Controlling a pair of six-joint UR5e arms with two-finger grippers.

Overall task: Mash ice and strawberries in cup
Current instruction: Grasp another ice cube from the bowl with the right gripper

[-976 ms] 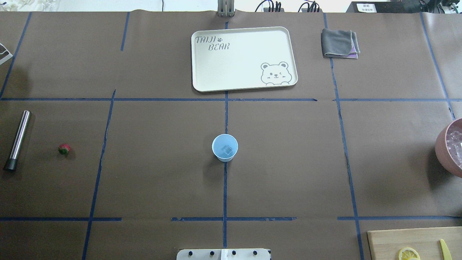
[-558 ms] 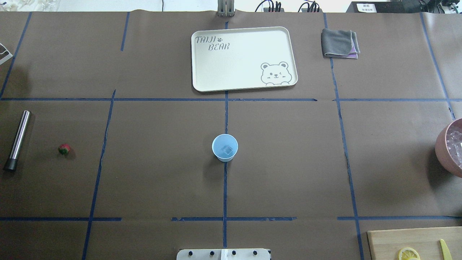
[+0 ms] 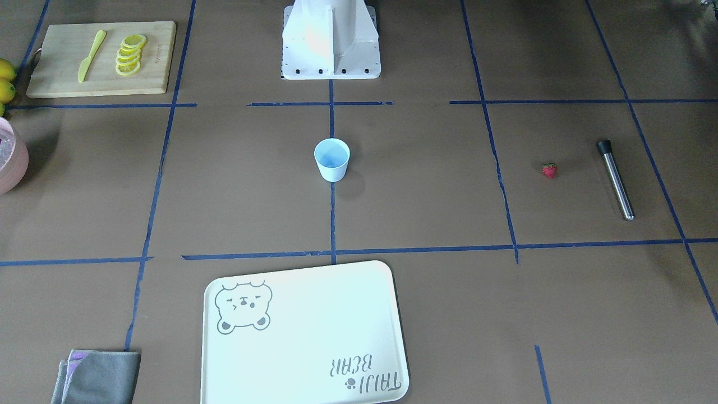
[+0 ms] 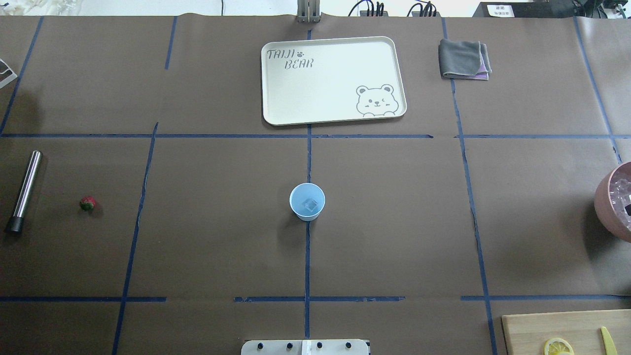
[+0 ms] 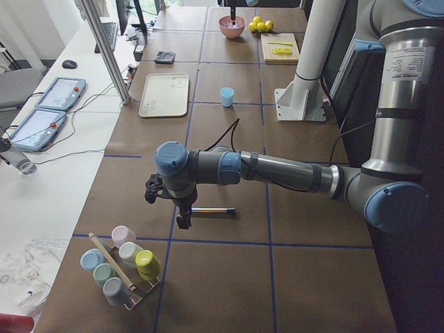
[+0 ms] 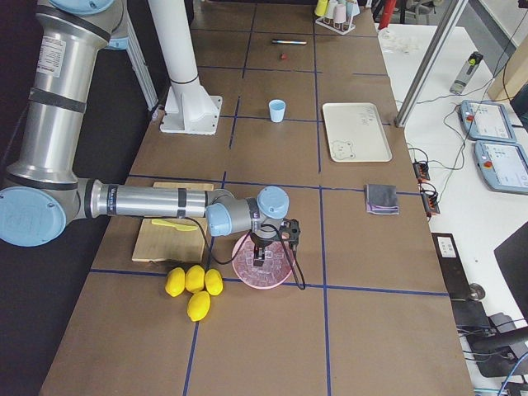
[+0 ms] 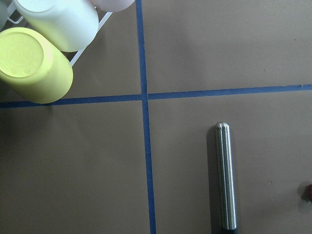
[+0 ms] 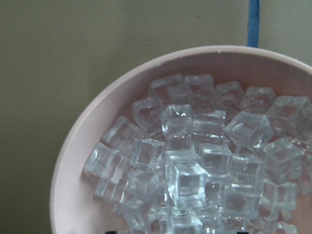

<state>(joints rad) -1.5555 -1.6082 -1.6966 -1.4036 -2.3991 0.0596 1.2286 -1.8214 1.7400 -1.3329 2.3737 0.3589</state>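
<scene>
Ice [image 8: 185,180] fills the pink bowl [image 8: 70,165] at the table's right edge, and one clear cube [image 4: 310,205] sits in the blue cup [image 4: 297,195] at the middle. Far to the left, the strawberry [image 4: 87,203] lies near a metal rod [image 4: 23,191]. The right gripper [image 6: 260,257] hangs over the bowl and the left gripper [image 5: 182,219] over the rod; the right one is spread open, but whether the left is spread or pressed together, I cannot tell.

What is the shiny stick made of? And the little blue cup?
The shiny stick looks like brushed metal, probably steel: it is silvery, with long bright streaks of light along it. The blue cup looks like smooth matte plastic: even colour, thin rim, no glare.
</scene>
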